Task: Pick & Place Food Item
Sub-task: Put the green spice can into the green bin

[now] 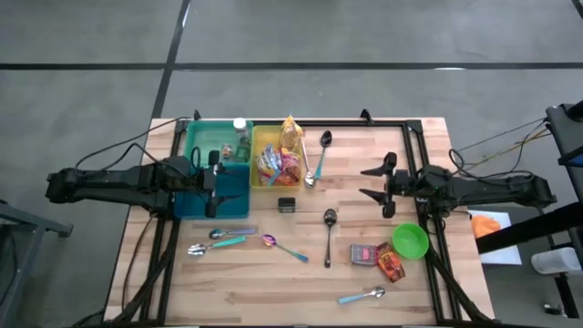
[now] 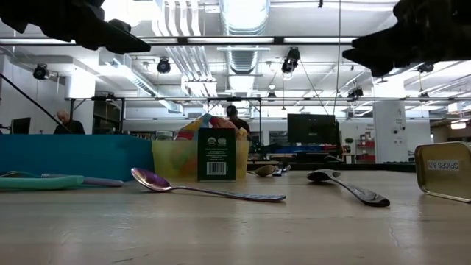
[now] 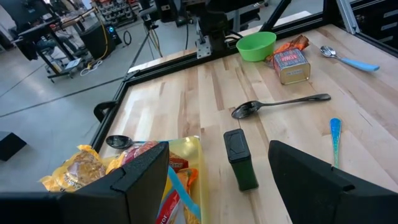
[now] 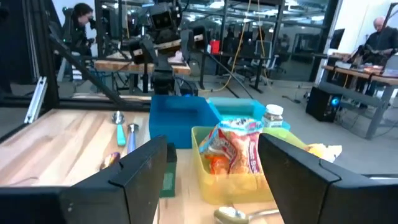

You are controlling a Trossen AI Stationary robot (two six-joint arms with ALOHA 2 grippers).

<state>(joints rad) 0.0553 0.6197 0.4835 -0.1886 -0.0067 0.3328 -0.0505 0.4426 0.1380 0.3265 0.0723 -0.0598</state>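
Observation:
A yellow bin (image 1: 276, 157) at the table's far middle holds several snack packets (image 4: 236, 149); a yellowish bag (image 1: 291, 133) lies on its far rim. A small dark green box (image 1: 287, 204) stands upright on the table in front of the bin. A red tin (image 1: 364, 255) and an orange-red snack packet (image 1: 392, 267) lie at the near right beside a green bowl (image 1: 410, 240). My left gripper (image 1: 211, 182) hovers open above the blue bin (image 1: 228, 193). My right gripper (image 1: 372, 182) hovers open at the right, pointing level toward the yellow bin, with nothing between its fingers.
A teal bin (image 1: 211, 141) with a small bottle (image 1: 240, 129) at its far corner stands behind the blue one. Several spoons lie about: two dark ones (image 1: 329, 235) (image 1: 323, 150), coloured ones (image 1: 219, 239) at the near left and one (image 1: 363, 295) at the near edge.

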